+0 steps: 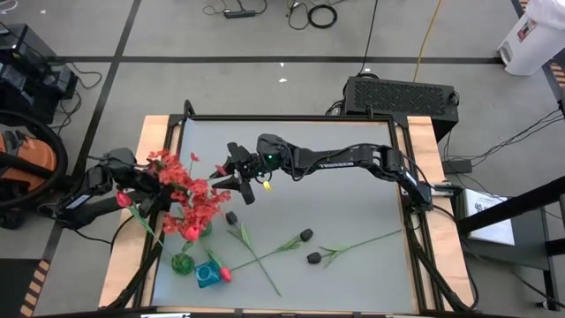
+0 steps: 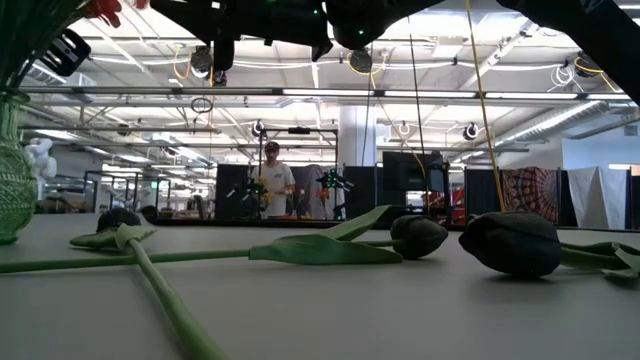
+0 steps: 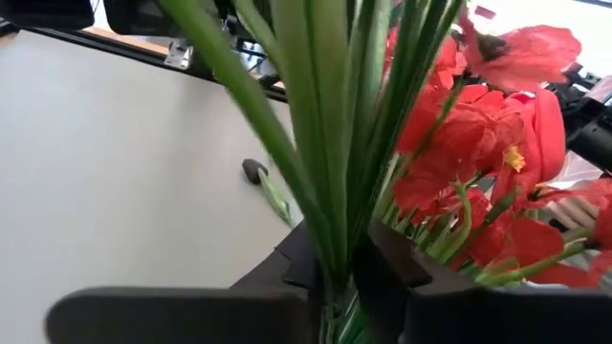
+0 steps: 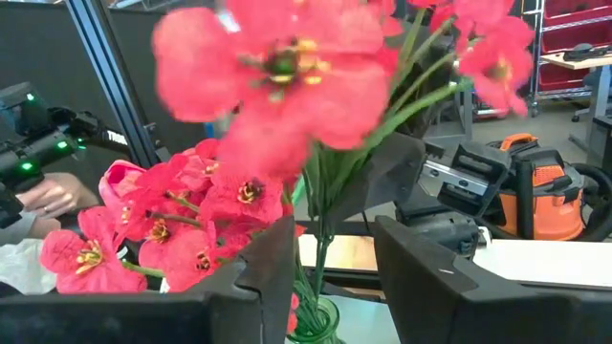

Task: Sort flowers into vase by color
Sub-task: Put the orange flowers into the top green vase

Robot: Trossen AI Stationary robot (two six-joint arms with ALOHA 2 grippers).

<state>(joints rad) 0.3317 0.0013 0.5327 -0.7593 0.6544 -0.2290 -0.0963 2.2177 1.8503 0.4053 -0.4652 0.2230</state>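
A bunch of red frilly flowers [image 1: 187, 190] stands over a green glass vase [image 1: 198, 231] at the table's left, and their green stems [image 3: 330, 191] pass between the fingers of my left gripper [image 3: 339, 256], which is shut on them. My right gripper [image 4: 335, 272] reaches in level from the right. It is open, with its fingers short of the stems [image 4: 320, 239], and a red bloom [image 4: 277, 76] sits just above it. Three black buds [image 1: 306, 235] on green stems lie flat on the table. My left gripper pinches several of the bunch's green stems [image 3: 335, 272] between its two fingers, below the blooms. The fingers come in about level from the table's left and lie across the stems. The stems stand upright in the hold, with the blooms [image 3: 478, 143] spreading beyond them.
A small green vase [image 1: 183, 263] and a teal vase [image 1: 207, 276] with a red bud [image 1: 226, 274] beside it stand near the front left. Loose stems cross the middle of the table [image 1: 353, 185]. In the low view, a person [image 2: 272, 180] stands far behind the table.
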